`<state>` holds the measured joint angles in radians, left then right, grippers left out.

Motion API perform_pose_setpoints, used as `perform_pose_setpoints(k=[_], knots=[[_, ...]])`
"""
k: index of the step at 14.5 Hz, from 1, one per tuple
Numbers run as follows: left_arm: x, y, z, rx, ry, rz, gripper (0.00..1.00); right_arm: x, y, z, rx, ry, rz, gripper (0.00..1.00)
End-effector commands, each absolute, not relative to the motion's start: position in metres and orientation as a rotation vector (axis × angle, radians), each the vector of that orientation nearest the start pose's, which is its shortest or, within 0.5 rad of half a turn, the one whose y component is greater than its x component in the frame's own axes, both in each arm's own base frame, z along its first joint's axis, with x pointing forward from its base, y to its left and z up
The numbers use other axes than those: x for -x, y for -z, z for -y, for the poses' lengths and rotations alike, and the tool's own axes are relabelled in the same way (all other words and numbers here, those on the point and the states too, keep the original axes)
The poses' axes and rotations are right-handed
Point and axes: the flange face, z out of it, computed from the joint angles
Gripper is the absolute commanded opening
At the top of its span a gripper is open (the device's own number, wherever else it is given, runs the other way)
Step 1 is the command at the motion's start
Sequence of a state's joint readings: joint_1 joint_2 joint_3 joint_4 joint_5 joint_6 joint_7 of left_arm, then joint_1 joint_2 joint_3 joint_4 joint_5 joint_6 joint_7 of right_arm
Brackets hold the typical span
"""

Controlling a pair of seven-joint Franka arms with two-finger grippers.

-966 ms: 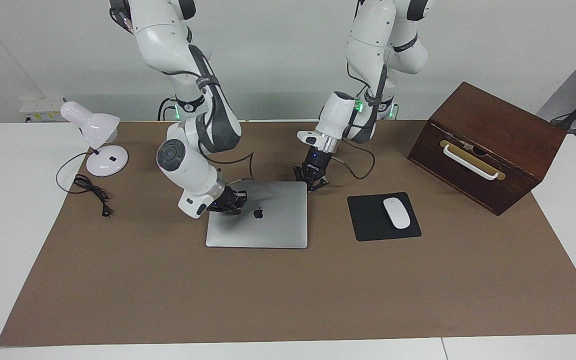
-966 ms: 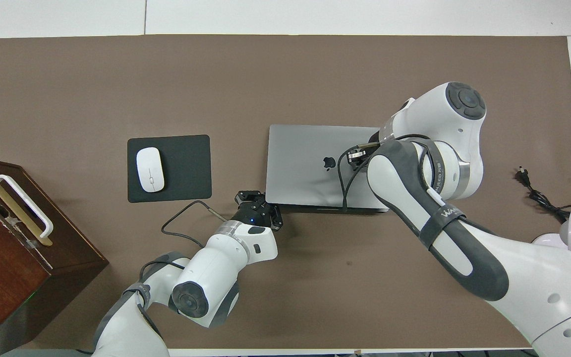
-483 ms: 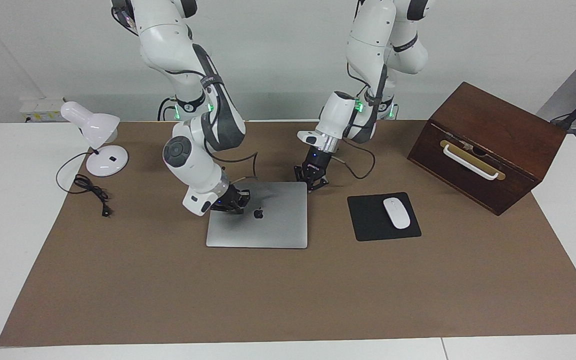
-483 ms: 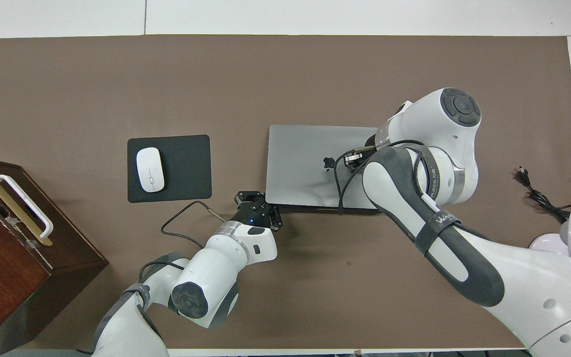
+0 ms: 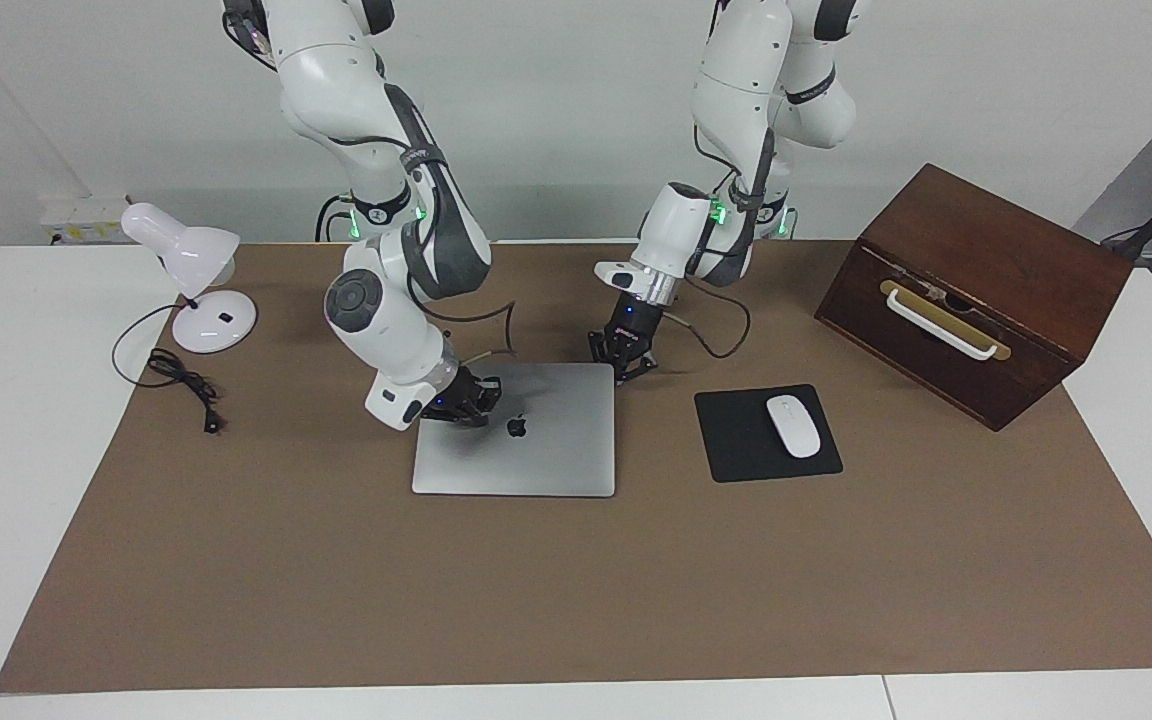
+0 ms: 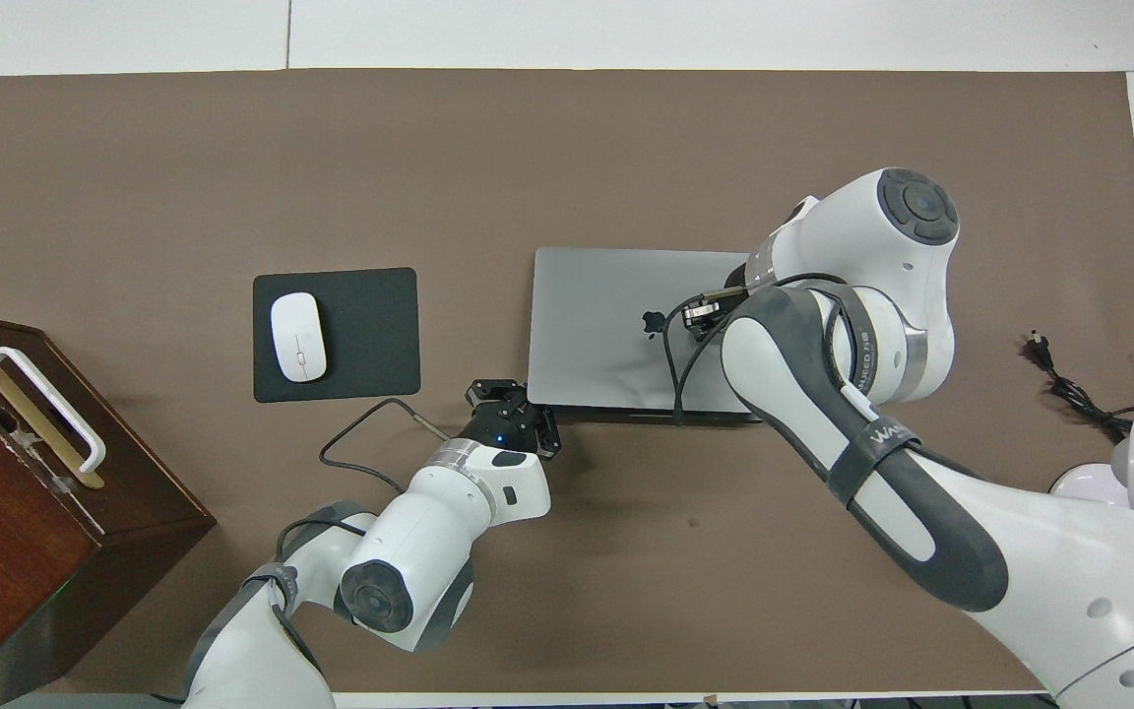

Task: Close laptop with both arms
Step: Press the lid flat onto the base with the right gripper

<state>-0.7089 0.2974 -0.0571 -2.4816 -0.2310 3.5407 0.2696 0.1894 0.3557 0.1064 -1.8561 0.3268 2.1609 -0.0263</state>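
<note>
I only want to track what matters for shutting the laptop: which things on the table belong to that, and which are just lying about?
In the job:
laptop, lid down flat
right gripper, over the lid
left gripper, at the laptop's corner nearest the robots

Lying about:
mouse on its mouse pad
wooden box
desk lamp with its cord

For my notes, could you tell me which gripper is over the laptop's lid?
The right gripper, over the lid of the laptop near its logo; the left gripper sits at the corner.

Two white jointed arms bend low toward mid-table; small black left gripper (image 5: 623, 362) and right gripper (image 5: 476, 400), fingertips together.
</note>
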Motion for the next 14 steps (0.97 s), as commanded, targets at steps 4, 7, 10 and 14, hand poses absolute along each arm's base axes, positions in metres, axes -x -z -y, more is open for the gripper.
perform_pose_setpoints(k=[4, 7, 10, 14], knots=[[-0.374, -0.22, 0.315, 2.894, 0.971, -1.204, 0.0, -0.606, -0.366, -0.19, 2.835, -0.165, 0.14, 0.0], [-0.379, -0.219, 0.309, 2.903, 0.969, -1.174, 0.0, -0.606, -0.389, -0.187, 2.84, -0.146, 0.155, 0.0], [-0.379, -0.22, 0.309, 2.917, 0.971, -1.151, 0.0, -0.602, -0.404, -0.186, 2.841, -0.146, 0.165, 0.0], [-0.38, -0.239, 0.298, 2.948, 1.01, -1.073, 0.0, -0.594, -0.432, -0.196, 2.844, -0.114, 0.09, 0.0]])
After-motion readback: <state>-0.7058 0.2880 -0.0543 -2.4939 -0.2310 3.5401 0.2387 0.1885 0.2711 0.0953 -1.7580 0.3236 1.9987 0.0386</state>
